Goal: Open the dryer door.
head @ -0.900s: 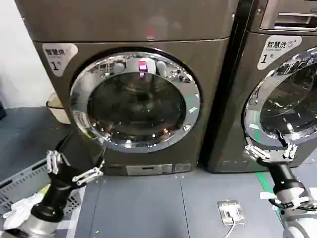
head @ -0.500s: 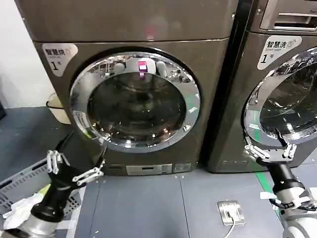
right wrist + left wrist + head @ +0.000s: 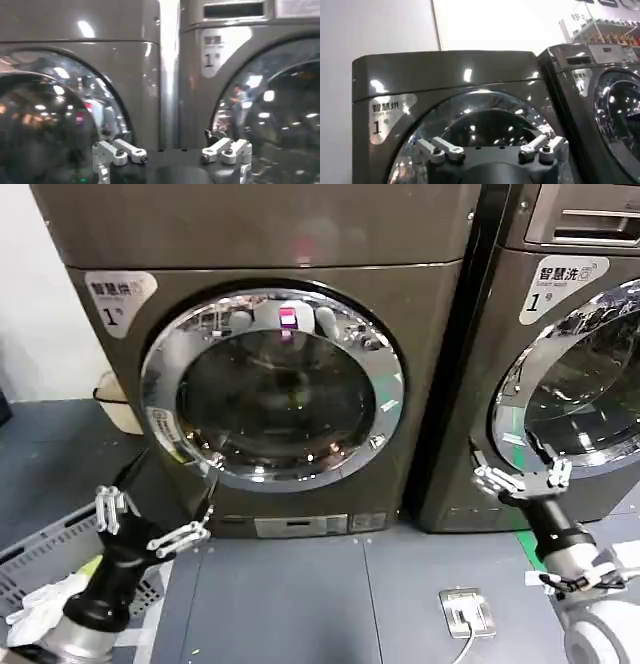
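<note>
The dryer door [image 3: 272,388], round and chrome-rimmed, sits shut in the front of the left-hand machine, its handle hard to pick out, while the left gripper [image 3: 150,524] hangs spread open below its lower left rim and the right gripper [image 3: 520,481], also splayed, hovers before the neighbouring machine [image 3: 560,354], which is cut off at the frame's edge.

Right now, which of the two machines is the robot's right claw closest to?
The right-hand machine, the one cut off at the picture's edge. The right claw, fingers spread, hangs in front of its door rim, while the left claw waits low by the other machine.
</note>
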{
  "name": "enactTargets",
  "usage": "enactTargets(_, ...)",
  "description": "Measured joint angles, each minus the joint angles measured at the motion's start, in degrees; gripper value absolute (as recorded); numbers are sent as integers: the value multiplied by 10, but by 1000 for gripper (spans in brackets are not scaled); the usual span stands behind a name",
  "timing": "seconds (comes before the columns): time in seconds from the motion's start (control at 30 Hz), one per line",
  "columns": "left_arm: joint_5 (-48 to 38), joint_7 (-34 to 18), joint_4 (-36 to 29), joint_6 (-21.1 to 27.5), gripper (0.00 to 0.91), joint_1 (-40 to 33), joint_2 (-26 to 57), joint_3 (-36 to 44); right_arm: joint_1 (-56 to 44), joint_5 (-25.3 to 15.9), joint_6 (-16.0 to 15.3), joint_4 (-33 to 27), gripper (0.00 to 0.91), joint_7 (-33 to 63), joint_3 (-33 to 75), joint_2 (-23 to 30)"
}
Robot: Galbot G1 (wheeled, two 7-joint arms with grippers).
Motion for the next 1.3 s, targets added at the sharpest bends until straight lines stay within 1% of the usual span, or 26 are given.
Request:
enactTargets(0.17, 0, 0, 0, 0, 907, 0, 1, 0, 23, 9, 9, -15, 907, -13, -45, -34)
enactTargets(0.37, 1, 1, -2, 1, 907, 0, 1, 1, 59, 7, 19, -43, 907, -24, -109, -69)
enactTargets(0.63, 3, 2, -5, 1, 907, 1, 1, 1, 131, 5, 15, -87, 907, -18, -202, -105)
enactTargets(0.93, 6, 2, -6, 2, 907, 1, -1, 0, 223, 4, 11, -122, 907, -6, -289, -115)
enactTargets(1.3, 11, 3, -12, 2, 907, 4, -10, 1, 313, 13, 4, -156, 907, 13, -379, -107)
